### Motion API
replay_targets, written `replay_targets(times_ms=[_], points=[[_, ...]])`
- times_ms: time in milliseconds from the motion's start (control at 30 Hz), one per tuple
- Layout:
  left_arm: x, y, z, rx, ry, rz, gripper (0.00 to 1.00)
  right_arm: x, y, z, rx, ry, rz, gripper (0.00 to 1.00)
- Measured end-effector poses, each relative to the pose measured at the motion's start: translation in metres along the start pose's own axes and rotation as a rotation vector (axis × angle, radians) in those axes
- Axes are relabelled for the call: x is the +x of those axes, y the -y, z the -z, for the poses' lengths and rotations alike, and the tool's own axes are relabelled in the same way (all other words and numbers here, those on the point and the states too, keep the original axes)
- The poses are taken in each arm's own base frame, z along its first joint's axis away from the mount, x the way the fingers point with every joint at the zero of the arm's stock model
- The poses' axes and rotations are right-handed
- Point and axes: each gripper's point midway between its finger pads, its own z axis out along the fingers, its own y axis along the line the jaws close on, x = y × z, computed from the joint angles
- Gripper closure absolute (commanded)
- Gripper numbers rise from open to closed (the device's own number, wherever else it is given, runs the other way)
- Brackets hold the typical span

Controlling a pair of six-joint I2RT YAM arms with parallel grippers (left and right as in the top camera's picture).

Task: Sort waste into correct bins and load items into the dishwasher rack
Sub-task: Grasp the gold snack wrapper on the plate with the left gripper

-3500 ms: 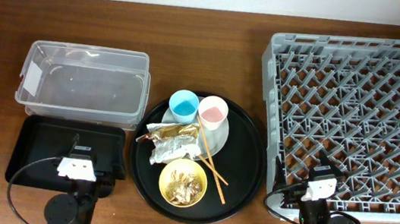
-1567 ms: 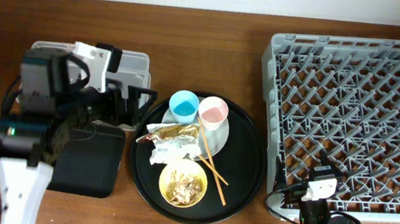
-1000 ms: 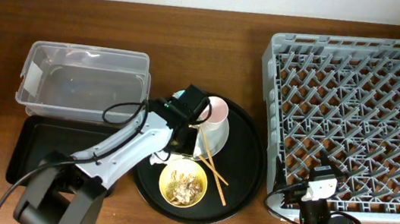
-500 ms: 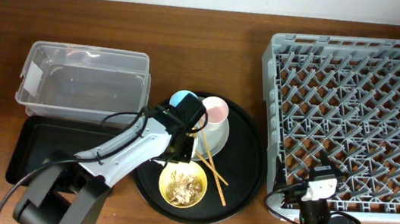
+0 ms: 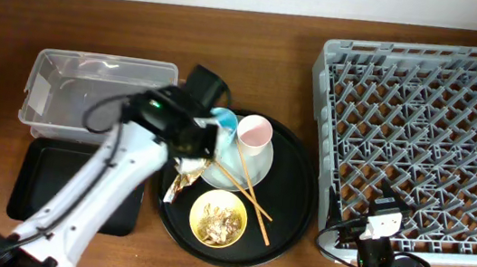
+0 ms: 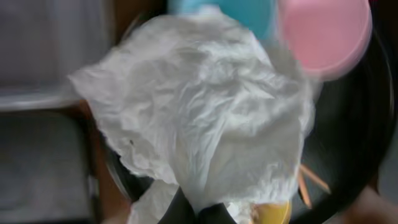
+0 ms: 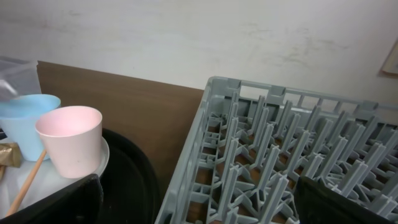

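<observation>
My left gripper (image 5: 193, 149) is shut on the crumpled white tissue (image 5: 180, 179), lifted at the round tray's left edge. In the left wrist view the tissue (image 6: 199, 118) fills the frame, pinched between my dark fingertips (image 6: 214, 214). The blue cup (image 5: 224, 123), pink cup (image 5: 254, 134), plate (image 5: 253, 164), chopsticks (image 5: 245, 189) and the yellow bowl (image 5: 218, 218) holding food scraps sit on that tray. The clear tub (image 5: 87, 101) and the shallow black tray (image 5: 40, 187) lie to the left. My right gripper (image 7: 199, 211) is open and empty, low at the near edge of the dishwasher rack (image 5: 419, 147).
The large round black tray (image 5: 291, 190) carries the dishes between the bins and the rack. In the right wrist view the pink cup (image 7: 68, 146) and blue cup (image 7: 22, 124) stand left of the rack (image 7: 280, 155). A pale wall lies behind the table.
My left gripper shut on the tissue and lifted it off the plate toward the tray's left edge. The arm swung back over the tub's corner. The right arm stayed still.
</observation>
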Motion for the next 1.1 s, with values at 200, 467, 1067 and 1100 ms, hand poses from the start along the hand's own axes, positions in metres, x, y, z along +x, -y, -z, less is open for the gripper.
replay_targets(times_ms=[200, 467, 1067, 1100], points=[[-0.093, -0.165, 0.032, -0.221, 0.331, 0.409, 1.00, 0.000, 0.000, 0.000, 0.000, -0.001, 0.001, 0.01], [-0.094, -0.189, -0.045, -0.278, 0.175, 0.435, 0.01, 0.000, 0.000, 0.000, 0.000, -0.002, 0.001, 0.01], [0.055, -0.019, -0.080, -0.114, -0.147, -0.291, 0.20, 0.000, 0.000, 0.000, 0.000, 0.000, 0.001, 0.01], [0.053, -0.019, -0.094, -0.109, -0.107, -0.284, 0.20, 0.000, 0.000, 0.000, 0.000, -0.001, 0.001, 0.01]])
